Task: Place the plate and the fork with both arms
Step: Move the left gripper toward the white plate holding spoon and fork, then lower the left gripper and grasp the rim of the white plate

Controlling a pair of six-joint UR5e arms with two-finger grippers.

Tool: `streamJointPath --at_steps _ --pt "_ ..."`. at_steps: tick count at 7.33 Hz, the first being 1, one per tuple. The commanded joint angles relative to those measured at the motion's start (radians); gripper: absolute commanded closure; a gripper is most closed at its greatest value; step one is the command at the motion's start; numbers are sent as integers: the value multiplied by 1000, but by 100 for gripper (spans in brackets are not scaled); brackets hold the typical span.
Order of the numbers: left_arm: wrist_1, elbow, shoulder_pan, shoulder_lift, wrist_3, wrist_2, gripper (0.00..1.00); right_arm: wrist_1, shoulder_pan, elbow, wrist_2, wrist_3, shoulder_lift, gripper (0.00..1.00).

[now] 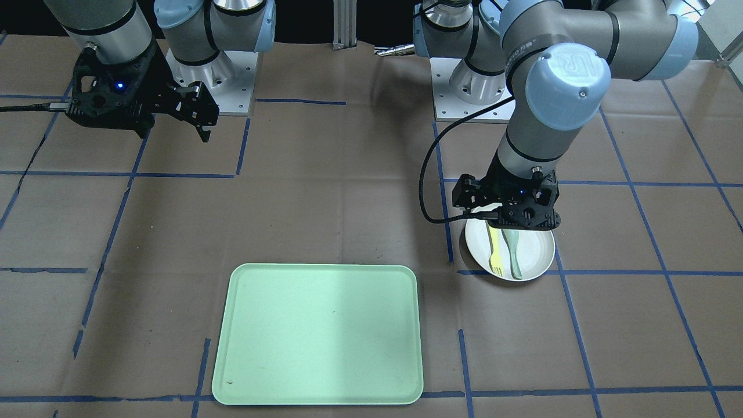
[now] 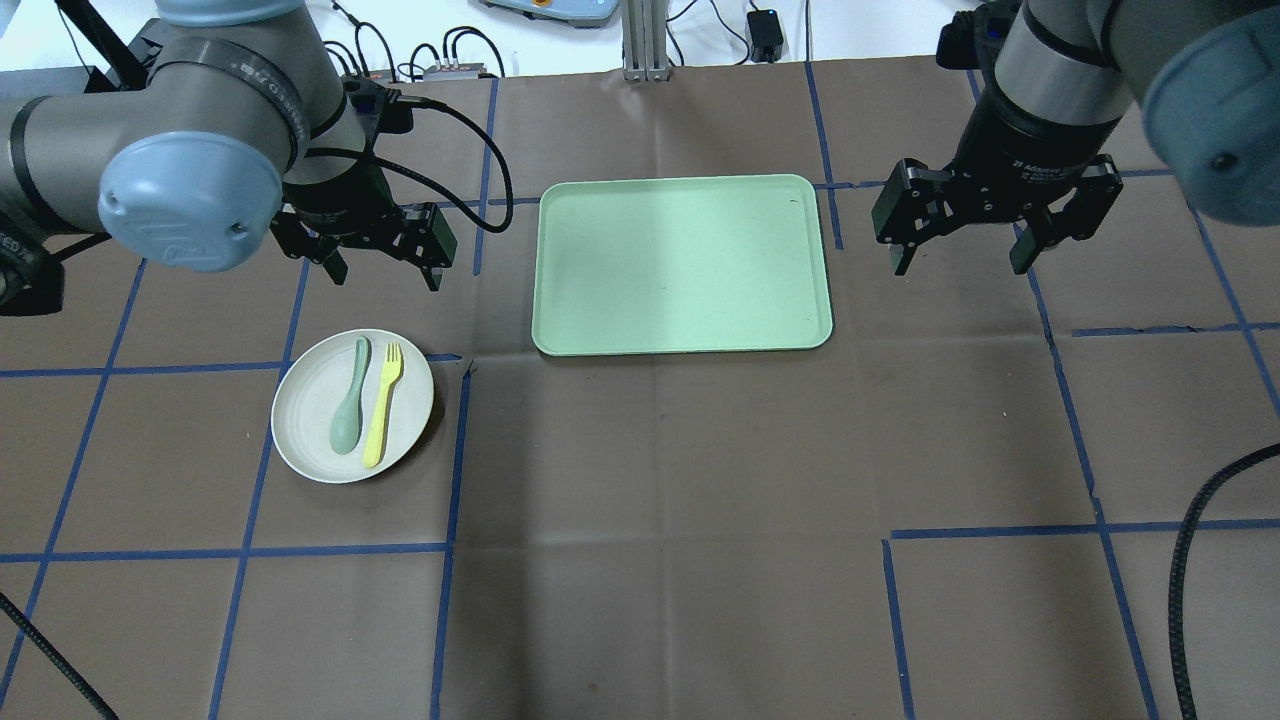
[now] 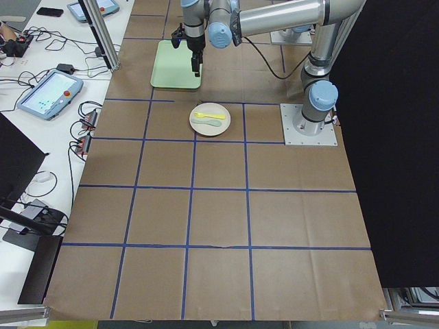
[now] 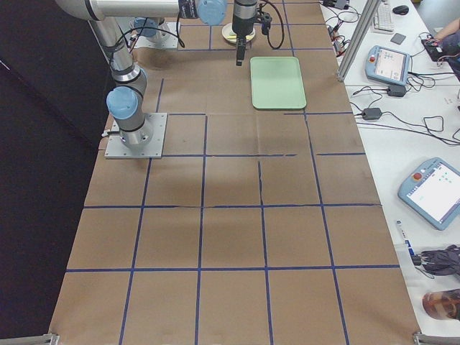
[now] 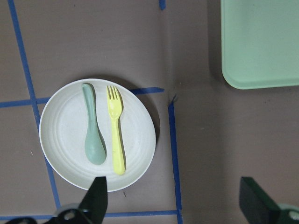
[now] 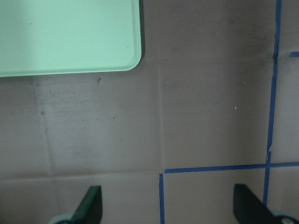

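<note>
The off-white plate [image 2: 305, 425] lies on the table's left side, with the pale-yellow fork [image 2: 383, 403] on it next to a grey-green spoon [image 2: 349, 408]. My left gripper [image 2: 388, 275] is open and empty, hovering well above the table by the plate and apart from it. The left wrist view shows the plate [image 5: 65, 135] and fork [image 5: 116, 135] below its open fingers [image 5: 96, 196]. My right gripper [image 2: 958, 265] is open and empty, raised over bare table right of the tray.
A mint-green rectangular tray [image 2: 680, 265] lies at the table's middle, between the two grippers. Its corner shows in the right wrist view [image 6: 70, 32]. Blue tape lines cross the brown table cover.
</note>
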Motion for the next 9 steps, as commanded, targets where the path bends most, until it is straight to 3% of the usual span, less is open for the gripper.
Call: streamJointPath --at_steps 1,3,5,7,9 --pt "23 2 7 -46 -5 23 0 6 0 -3 -2 23 -1 0" --pt "23 -5 121 -55 -18 11 0 11 1 6 -2 29 -22 0" --pt "23 -40 227 -46 157 -109 1 10 1 6 -2 19 -22 0" --pt "26 -99 350 -52 212 -112 1 7 -3 6 -2 11 -22 0" --pt "132 -171 428 -60 253 -138 1 5 -3 6 -2 10 -22 0"
